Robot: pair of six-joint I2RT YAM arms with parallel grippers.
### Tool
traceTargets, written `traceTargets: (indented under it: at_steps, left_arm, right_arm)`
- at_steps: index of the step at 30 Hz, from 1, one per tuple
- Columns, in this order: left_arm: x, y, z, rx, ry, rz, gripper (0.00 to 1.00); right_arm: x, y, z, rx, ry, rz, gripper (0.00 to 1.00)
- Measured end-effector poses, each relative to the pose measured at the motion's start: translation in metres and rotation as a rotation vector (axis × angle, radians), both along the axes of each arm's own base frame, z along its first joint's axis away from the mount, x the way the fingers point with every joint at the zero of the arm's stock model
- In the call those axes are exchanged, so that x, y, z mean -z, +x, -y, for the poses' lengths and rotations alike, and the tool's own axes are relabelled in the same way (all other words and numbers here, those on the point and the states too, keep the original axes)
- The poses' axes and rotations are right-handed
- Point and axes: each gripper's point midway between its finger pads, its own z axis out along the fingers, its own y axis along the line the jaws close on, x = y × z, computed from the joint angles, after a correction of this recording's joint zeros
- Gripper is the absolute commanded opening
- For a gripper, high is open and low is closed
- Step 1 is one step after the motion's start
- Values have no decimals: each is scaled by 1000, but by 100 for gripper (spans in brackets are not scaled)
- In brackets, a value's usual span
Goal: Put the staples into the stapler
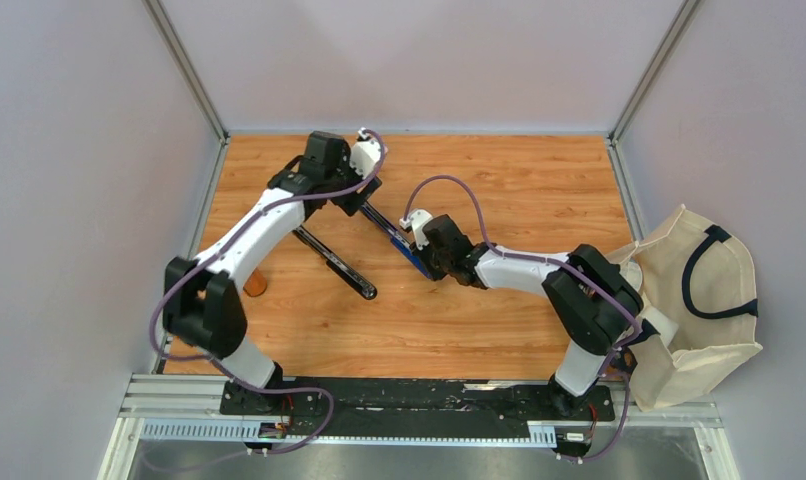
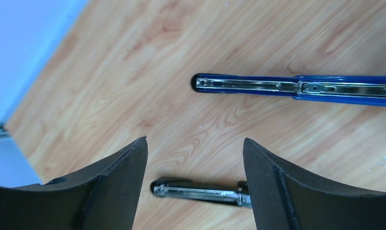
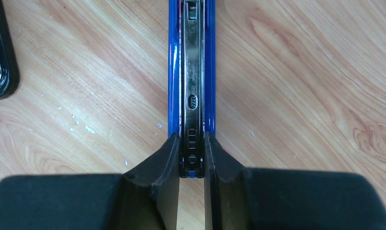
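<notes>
text: none legible | labels: none | brands: none | numbers: none

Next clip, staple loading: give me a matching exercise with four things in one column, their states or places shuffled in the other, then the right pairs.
Things:
1. left gripper
2. right gripper
3. black stapler
4. cloth bag

States or places:
A. at the right edge of the table
B. shut on the end of the blue stapler
C. open, holding nothing
D. lying on the table, ungripped

Pairs: 1-C, 2-B, 3-D, 4-A
</notes>
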Motion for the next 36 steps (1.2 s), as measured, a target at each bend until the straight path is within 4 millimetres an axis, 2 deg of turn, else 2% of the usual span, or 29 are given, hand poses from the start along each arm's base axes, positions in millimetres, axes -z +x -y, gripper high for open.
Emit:
traceTargets:
  at_steps: [3,5,8,10,15,17,20,24,27,29,32,34,36]
  left_arm:
    - [-54,-19,-13,-7,-63,116,83]
    - [-77,-34,-26,-19,-89,175,84]
    - [-94,-58,-43,-30,-108,224,84]
    - [-93,-72,-53,-35,-104,224,84]
    - [-77,-106,-78,-50,-81,171,86]
    - [-75,-118,-88,-61,-73,150,86]
    - [-78,-136,-102,-80,-70,134,86]
    - [-84,-163,-118,-103,-66,133,87]
    - [-81,-183,-124,-104,-61,145,87]
    - [-72,-195,-124,-93,-64,136,87]
    - [-57,-207,-121,-65,-65,97,87]
    - [-49,-211,-117,-46,-73,62,87]
    - [-45,-211,-112,-24,-90,35,87]
  right_arm:
    - [0,0,-1,10,-18,17,15]
    - [0,1,-1,16,-29,27,24]
    - [-1,4,-2,24,-38,42,37]
    - [-1,5,0,31,-48,45,45]
    - [-3,4,5,28,-69,50,62]
    - [-9,2,6,16,-74,58,67]
    - [-30,2,9,-9,-61,90,73]
    - [-76,5,21,-42,-15,149,72]
    - [-109,24,52,12,-6,180,72]
    - [-121,37,77,61,-7,187,74]
    - [-116,45,117,108,-59,162,81]
    - [-95,37,137,98,-125,121,84]
    - [-71,22,150,58,-188,64,85]
